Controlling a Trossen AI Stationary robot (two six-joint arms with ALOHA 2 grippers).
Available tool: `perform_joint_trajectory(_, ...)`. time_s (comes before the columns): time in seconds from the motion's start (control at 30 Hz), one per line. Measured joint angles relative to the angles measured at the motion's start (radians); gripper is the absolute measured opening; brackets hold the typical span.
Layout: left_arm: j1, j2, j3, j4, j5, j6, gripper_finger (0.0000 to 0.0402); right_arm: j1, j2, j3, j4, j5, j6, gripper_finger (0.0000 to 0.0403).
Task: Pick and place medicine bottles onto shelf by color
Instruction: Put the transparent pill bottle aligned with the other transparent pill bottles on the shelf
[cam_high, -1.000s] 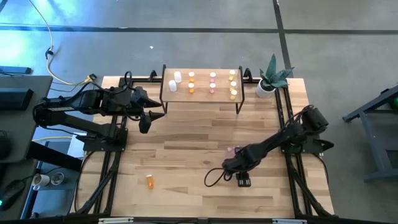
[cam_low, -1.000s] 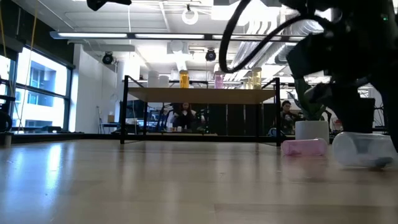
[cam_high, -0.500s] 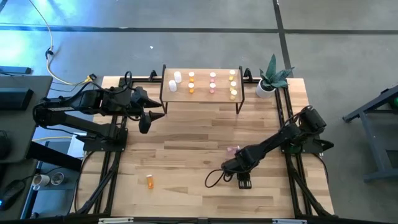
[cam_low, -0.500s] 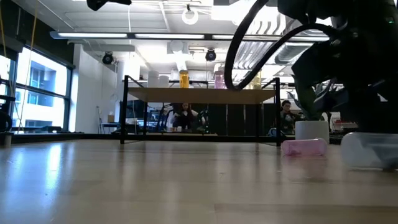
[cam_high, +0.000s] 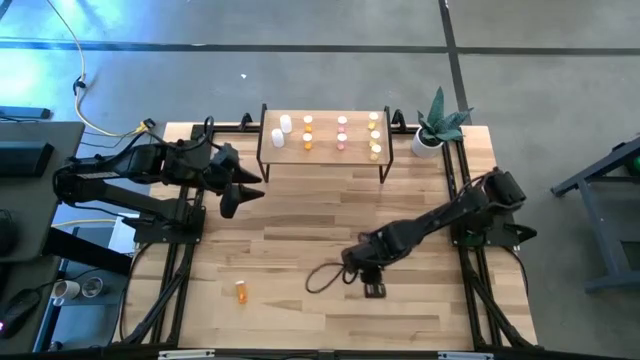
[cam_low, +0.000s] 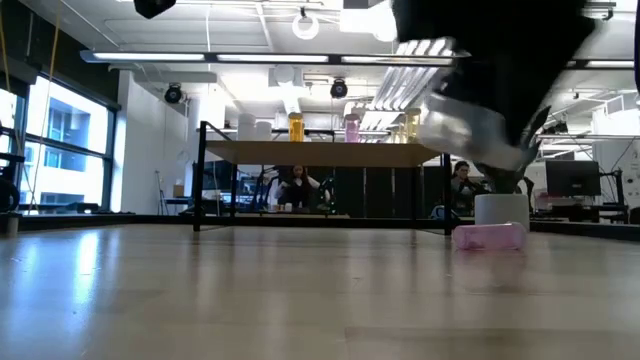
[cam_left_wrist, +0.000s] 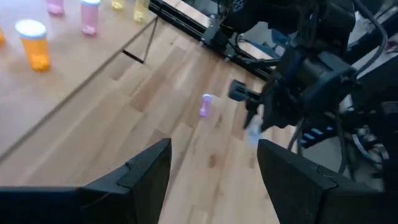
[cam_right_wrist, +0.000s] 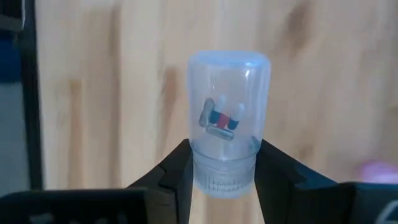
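**Clear bottle gripped by its cap**

The right gripper (cam_right_wrist: 224, 171) clamps a clear bottle (cam_right_wrist: 229, 106) at the cap, its long axis running straight out past the fingertips, well in front of the shelf (cam_high: 322, 160). The left gripper (cam_left_wrist: 214, 168) hangs open beside the shelf.

The table (cam_high: 300, 220) is pale, smooth planked wood with a soft sheen, the shelf (cam_high: 325, 148) a light wood board on thin black metal legs, and the clear bottle (cam_right_wrist: 229, 118) glossy see-through plastic between matt black fingers (cam_right_wrist: 171, 177).
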Motion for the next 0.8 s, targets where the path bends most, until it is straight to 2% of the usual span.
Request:
perform_joint_trajectory(0.27, 0.032, 0.0, 0.0, 0.0, 0.044, -0.198, 0.0227, -0.103, 0.0, 0.201, -0.01, 0.167, -0.152, 0.0112)
perform_joint_trajectory(0.47, 0.062, 0.0, 0.0, 0.0, 0.129, -0.239, 0.0227, -0.159, 0.0, 0.317, -0.012, 0.274, -0.296, 0.0113)
perform_joint_trajectory(0.67, 0.073, 0.016, 0.0, 0.01, 0.143, -0.283, 0.0227, -0.18, 0.0, 0.407, -0.015, 0.32, -0.531, 0.0113)
perform_joint_trajectory(0.8, 0.073, 0.034, 0.0, 0.031, 0.143, -0.328, 0.0227, -0.18, 0.0, 0.449, -0.016, 0.393, -0.713, 0.0114)
